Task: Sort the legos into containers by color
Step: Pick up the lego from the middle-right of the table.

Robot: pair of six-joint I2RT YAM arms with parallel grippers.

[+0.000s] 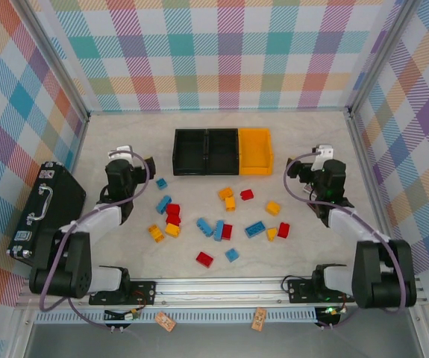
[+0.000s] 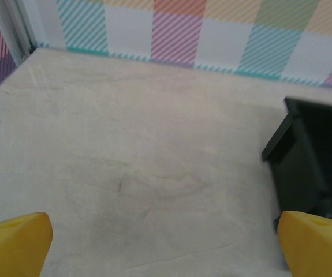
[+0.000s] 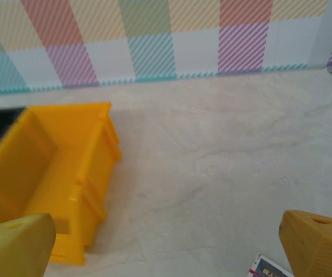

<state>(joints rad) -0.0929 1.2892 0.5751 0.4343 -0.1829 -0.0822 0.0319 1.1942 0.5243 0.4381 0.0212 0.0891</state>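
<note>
Legos, small red, blue and yellow-orange studded plastic bricks (image 1: 218, 229), lie scattered at centre frame, below the joined black and yellow-orange plastic bins (image 1: 207, 149). Left gripper (image 2: 166, 245) and right gripper (image 3: 166, 248) flank them, both spread wide and empty. One small blue brick (image 1: 161, 183) lies nearest the left.

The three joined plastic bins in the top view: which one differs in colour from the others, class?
The yellow-orange rectangular plastic bin at the row's right end; the middle bin and left bin are black.

Bins (image 1: 222, 153) smooth semi-gloss plastic; legos (image 1: 205, 226) in front of bins glossy plastic; table (image 1: 296, 250) matt, stone-look; case (image 1: 46, 209) left of bins matt black, metal trim.
</note>
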